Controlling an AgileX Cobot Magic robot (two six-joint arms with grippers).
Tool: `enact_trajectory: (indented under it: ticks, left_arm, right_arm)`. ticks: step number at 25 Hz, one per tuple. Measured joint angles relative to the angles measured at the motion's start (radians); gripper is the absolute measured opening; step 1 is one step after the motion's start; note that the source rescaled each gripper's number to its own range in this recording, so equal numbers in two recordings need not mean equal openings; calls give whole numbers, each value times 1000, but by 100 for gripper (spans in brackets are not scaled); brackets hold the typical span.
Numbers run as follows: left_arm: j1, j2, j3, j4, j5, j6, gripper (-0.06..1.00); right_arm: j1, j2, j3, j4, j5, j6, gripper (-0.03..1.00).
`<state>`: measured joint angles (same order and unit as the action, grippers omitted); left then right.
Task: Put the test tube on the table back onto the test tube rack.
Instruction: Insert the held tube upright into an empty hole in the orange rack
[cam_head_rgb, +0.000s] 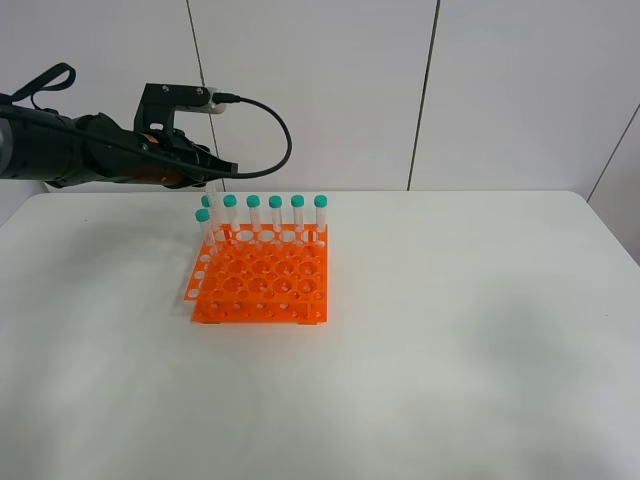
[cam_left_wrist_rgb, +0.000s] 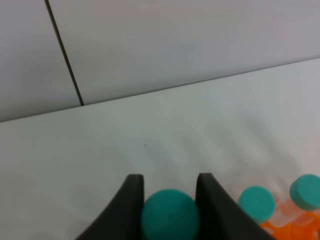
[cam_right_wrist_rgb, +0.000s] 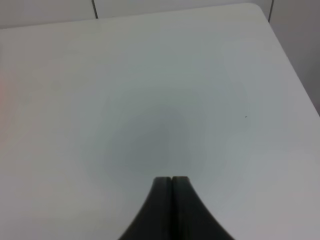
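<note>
A slim clear plastic test tube with a teal-green screw cap (cam_left_wrist_rgb: 169, 216) is held upright, cap uppermost, long axis vertical, at the back left corner of the bright orange square plastic rack (cam_head_rgb: 262, 290). Its cap is pinched by the left gripper (cam_left_wrist_rgb: 170, 177); only that wrist view shows the grip. The left arm (cam_head_rgb: 90, 150) is stretched level from the left. The right gripper (cam_right_wrist_rgb: 171, 179), seen only in its own wrist view, is pressed together above the plain white table (cam_head_rgb: 450, 350).

Matt table (cam_head_rgb: 450, 350), glossy rack (cam_head_rgb: 262, 300) (orange plastic)

Behind the table (cam_head_rgb: 480, 350) rose a pale wall (cam_head_rgb: 320, 90) of large panels, divided by thin dark seams (cam_head_rgb: 423, 95); light fell evenly.
</note>
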<state>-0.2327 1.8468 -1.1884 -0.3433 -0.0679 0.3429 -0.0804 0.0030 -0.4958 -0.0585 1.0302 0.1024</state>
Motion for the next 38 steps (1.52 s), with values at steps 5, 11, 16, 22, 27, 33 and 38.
enact_trajectory:
  ticks: [5,11,16,22,27,33,38]
  left_arm:
    - [-1,0,0,0,14,-36,0]
    - [-14,5,2,0,7,-40,0]
    - [-19,0,50,2,-29,-41,0]
    - [-20,-7,57,8,-30,-60,0]
    - [-21,-29,62,20,-33,-62,0]
    - [-39,-32,64,20,-26,-63,0]
    - [-41,-37,64,20,-24,-83,0]
  right_arm:
    - [0,0,0,0,0,0,0]
    - [0,0,0,0,0,0,0]
    - [0,0,0,0,0,0,0]
    - [0,0,0,0,0,0,0]
    - [0,0,0,0,0,0,0]
    - [0,0,0,0,0,0,0]
    - [0,0,0,0,0,0,0]
